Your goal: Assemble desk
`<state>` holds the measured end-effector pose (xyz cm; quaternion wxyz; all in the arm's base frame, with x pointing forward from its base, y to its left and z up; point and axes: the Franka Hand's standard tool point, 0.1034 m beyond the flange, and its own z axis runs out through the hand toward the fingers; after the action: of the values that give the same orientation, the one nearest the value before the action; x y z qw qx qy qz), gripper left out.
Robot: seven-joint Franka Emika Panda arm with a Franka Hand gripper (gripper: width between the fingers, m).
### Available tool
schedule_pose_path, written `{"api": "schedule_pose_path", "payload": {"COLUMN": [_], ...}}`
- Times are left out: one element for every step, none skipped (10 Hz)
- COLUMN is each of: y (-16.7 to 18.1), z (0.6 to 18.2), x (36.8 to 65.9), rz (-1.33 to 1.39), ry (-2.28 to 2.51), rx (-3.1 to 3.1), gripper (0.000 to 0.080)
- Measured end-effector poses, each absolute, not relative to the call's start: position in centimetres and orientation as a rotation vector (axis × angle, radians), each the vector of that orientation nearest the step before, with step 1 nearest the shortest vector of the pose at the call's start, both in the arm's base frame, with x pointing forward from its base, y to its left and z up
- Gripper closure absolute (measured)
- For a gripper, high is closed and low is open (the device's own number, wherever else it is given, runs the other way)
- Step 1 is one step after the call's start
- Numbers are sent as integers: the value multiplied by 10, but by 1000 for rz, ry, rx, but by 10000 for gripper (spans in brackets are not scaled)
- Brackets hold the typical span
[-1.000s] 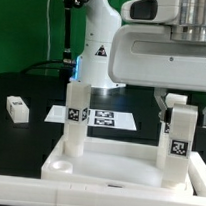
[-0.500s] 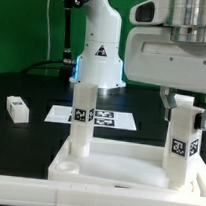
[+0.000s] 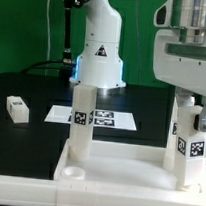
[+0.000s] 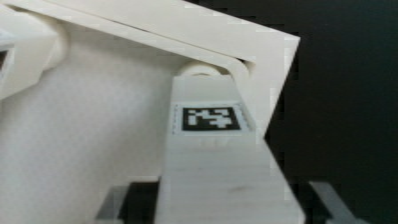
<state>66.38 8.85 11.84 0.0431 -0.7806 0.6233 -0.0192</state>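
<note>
The white desk tabletop lies rim up with three white tagged legs standing in its corner sockets. One leg stands at the exterior view's left, the other two at its right. My gripper comes down from above and is shut on the top of the nearer right leg. In the wrist view that leg runs between my gripper's fingers, and the tabletop lies beneath it. A third leg lies loose on the black table at the left. The fourth leg stands behind the one in my gripper.
The marker board lies flat behind the tabletop. The arm's white base stands at the back. A long white bar runs along the front edge, close to the tabletop.
The gripper has moved toward the exterior view's right and nearer the camera. The right leg and the tabletop have shifted the same way with it.
</note>
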Motion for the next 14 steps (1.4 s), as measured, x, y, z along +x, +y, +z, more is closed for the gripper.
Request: {"api": "schedule_pose_path", "payload": {"y": [89, 89, 89, 89, 89, 90, 90, 91, 92, 93, 93, 94, 96, 98], "z": [118, 118, 118, 118, 118, 118, 119, 120, 122, 123, 122, 122, 122, 121], "x": [664, 663, 664, 664, 663, 663, 664, 664, 664, 664, 664, 664, 665, 664], "rz": [-55, -50, -52, -55, -59, -69, -78, -85, -97, -107, -117, -126, -141, -147], "ry": [1938, 1985, 1962, 1914, 1854, 1710, 1553, 1433, 1286, 1153, 1028, 855, 726, 585], "rx": [-2359, -2319, -2339, -2379, -2429, -2537, -2638, -2706, -2783, -2844, -2896, -2961, -3001, -3042], "gripper": [509, 509, 496, 496, 320, 189, 189, 162, 152, 152, 152, 151, 151, 151]}}
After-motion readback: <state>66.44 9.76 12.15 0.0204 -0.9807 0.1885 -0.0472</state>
